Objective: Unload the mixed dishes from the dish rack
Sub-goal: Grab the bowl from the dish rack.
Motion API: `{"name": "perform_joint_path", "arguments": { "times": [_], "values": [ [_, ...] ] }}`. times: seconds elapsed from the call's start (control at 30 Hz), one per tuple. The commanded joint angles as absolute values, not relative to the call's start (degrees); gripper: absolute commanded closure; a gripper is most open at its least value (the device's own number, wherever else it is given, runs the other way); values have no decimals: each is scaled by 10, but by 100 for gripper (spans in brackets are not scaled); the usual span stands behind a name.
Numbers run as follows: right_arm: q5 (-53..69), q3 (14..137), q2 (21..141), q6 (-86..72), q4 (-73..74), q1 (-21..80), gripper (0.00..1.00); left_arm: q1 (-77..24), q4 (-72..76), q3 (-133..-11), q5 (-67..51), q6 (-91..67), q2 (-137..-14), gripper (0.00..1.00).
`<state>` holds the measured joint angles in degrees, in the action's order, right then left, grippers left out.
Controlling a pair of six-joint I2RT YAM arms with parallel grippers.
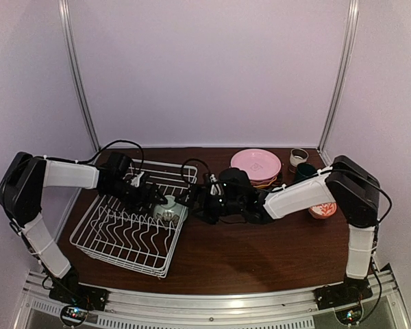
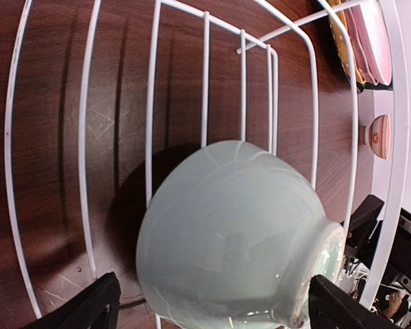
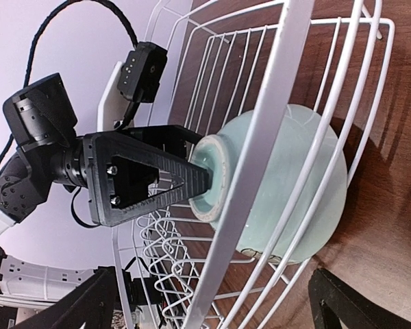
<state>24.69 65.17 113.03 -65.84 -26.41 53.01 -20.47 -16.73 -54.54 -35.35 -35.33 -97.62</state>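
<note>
White booth walls, dark wood table (image 1: 246, 253). The rack (image 1: 103, 233) sits at 8 o'clock on it. The only dish you can see inside is a pale green bowl (image 1: 168, 209), jammed into the rack's 3 o'clock corner. It's tipped over, and whether it's fully mouth-down you can't tell. The rest is out: plates (image 1: 255, 163) stacked at 1 o'clock, three cups (image 1: 299, 157) between 2 and 3 o'clock, well apart from the rack.

Left gripper (image 1: 149, 197) is inside the rack, jaws spread wide and straddling the bowl. One of its fingers (image 3: 185, 184) is right at the foot ring; touching or just off, can't tell. The other side shows a gap in the left wrist view. So nothing is held yet.

Right gripper (image 1: 195, 203) sits just outside the rack's 3 o'clock wall, jaws also wide and empty. It sees the bowl only through the wires.

My read: you're on the last pick, at the approach stage.

What the next move needs:
- Right arm takes it; it's blocked by the wall unless it comes over the top.
- The glazed, rounded body may squirt out of a wide pinch, so seat the pads low, or take the foot ring or rim.
- Lift clear above the side wires before moving toward 2 o'clock.
- Mind the left arm; it's near your exit path.
</note>
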Motion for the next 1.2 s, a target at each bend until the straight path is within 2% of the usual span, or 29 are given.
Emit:
{"name": "perform_joint_path", "arguments": {
  "times": [0.0, 1.17],
  "values": [
    [245, 671, 1155, -679, -294, 530, 0, -206, -171, -544, -341, -351, -957, 3],
    [270, 744, 1257, -718, -323, 531, 0, -206, -127, -530, -393, -365, -964, 3]
  ]
}}
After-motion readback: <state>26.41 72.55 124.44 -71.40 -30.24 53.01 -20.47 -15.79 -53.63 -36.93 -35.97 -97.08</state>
